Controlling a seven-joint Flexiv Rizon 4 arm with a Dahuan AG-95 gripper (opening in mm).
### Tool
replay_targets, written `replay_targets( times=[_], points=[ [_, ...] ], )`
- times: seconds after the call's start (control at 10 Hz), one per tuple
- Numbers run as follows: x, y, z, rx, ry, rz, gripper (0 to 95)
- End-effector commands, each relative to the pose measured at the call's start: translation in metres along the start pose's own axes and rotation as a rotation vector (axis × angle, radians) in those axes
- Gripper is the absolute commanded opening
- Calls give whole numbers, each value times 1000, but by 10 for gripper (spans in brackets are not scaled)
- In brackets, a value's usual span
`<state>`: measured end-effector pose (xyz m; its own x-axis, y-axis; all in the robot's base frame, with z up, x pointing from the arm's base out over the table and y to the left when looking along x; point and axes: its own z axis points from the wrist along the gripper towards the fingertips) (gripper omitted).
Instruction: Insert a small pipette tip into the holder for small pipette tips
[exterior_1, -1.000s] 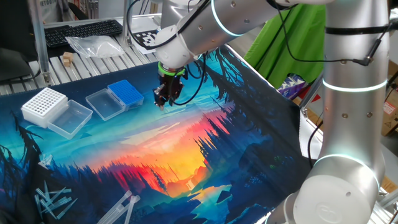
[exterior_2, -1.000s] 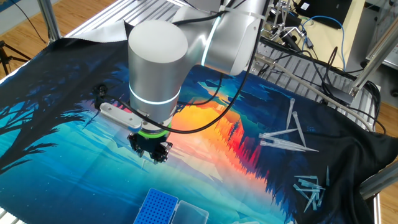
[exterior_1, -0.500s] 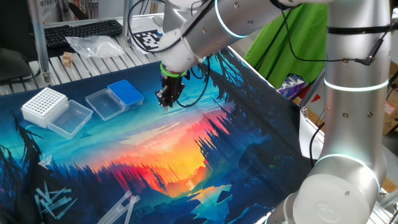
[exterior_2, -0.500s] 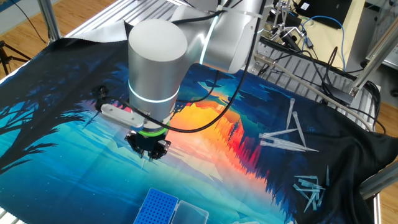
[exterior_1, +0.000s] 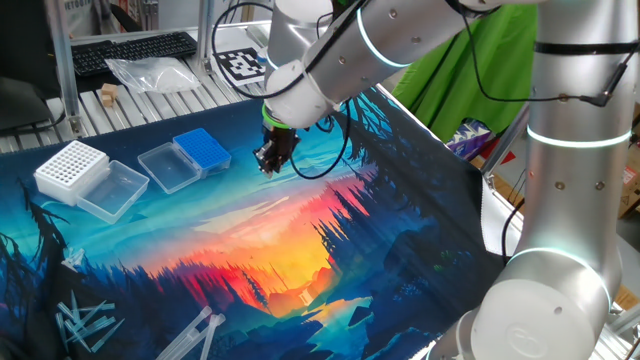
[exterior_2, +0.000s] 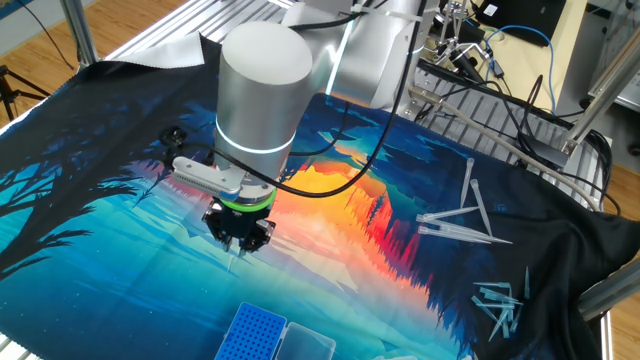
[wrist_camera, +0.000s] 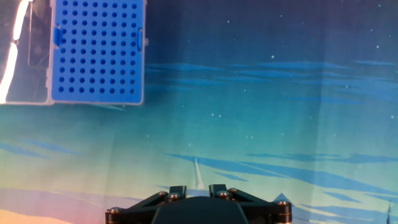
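Silver-grey cylindrical arm (exterior_1: 570, 180), glowing pale ring bands at joints, green collar above black gripper (exterior_2: 239, 232). Black cables looped alongside. Silver screws on black finger mounts; white bracket, possibly a camera mount.

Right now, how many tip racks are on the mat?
2. The blue rack lies near the gripper, its clear lid open beside it. The white rack sits farther out, by the mat's edge.

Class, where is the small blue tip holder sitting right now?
In one fixed view, the small blue tip holder sits left of the gripper, its clear lid open beside it.
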<state>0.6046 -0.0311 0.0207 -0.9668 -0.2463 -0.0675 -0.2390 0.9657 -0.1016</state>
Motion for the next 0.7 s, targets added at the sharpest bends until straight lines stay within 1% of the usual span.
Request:
replay_targets(
  times=[0.1,0.3,0.7],
  points=[
    [1,-1,-1,8,-22,0,190],
    [1,-1,-1,10,-33,0,190],
    [1,-1,-1,11,-43,2,190]
  ],
)
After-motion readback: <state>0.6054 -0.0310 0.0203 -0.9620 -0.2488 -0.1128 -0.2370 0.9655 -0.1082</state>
